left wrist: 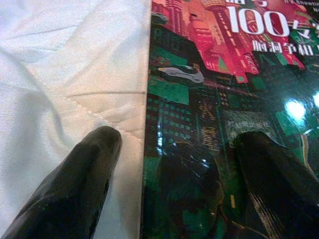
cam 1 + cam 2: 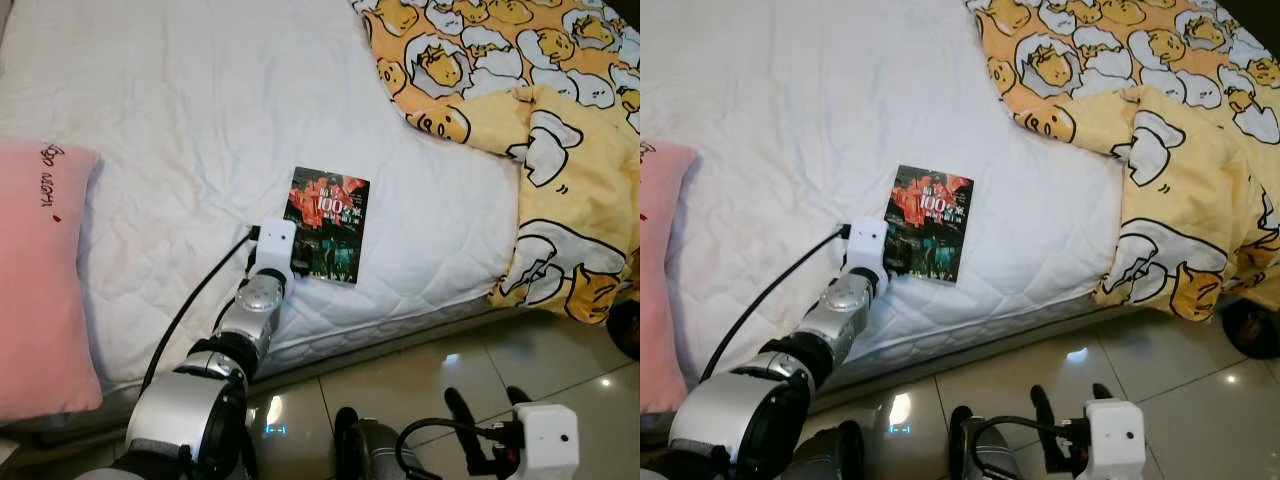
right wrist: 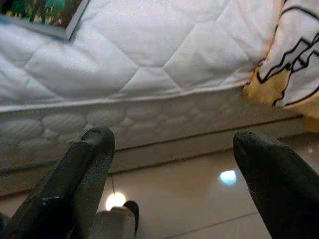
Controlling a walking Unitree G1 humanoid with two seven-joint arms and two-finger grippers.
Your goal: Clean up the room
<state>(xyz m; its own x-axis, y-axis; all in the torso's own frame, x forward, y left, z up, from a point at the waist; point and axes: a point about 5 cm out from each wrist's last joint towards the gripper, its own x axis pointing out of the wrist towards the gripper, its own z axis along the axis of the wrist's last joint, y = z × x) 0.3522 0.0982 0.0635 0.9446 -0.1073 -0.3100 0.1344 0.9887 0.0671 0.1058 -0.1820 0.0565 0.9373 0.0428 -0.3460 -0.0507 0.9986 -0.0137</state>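
A glossy rectangular book with a red and green city cover point(image 2: 328, 225) is seen lying flat on the white quilted bed point(image 2: 200, 130), near its front edge, long axis running away from the robot. The left end effector point(image 1: 174, 164) is spread open astride the book's near left corner, one finger on the quilt, one over the cover. The right end effector point(image 3: 172, 164), open too, hangs low over the tiled floor point(image 3: 199, 199), well apart, so the left is judged nearer.

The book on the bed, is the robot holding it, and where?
Not yet. The left gripper is open at the book's near corner, one finger over the cover, one over the mattress. The right gripper holds nothing.
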